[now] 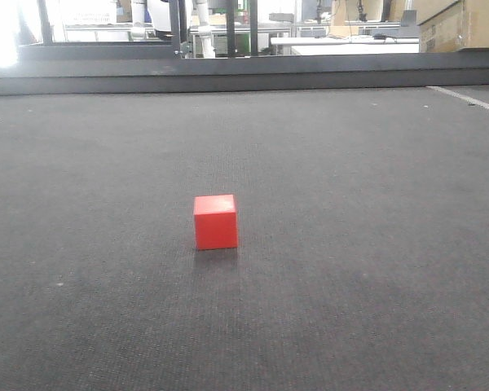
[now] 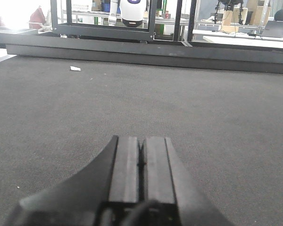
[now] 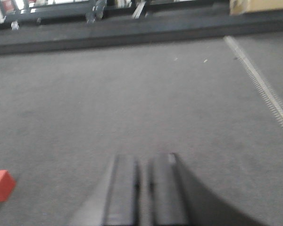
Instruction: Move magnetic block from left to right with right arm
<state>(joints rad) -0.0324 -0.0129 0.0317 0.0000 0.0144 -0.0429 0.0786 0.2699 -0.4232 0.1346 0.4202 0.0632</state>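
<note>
Fingers of the right gripper [image 3: 144,157] sit almost pressed together, with only a thin slit between them, and pinch nothing. The magnetic block [image 3: 0,185] lies on the grey mat [image 3: 132,94] well off to their left and a little behind the tips, partly cut off by the frame edge. By my judgement, the jaws should spread wider than the cube before swinging left, then square up to two flat faces and descend. The left gripper [image 2: 141,139] has its jaws pressed together on nothing and has no part here.
</note>
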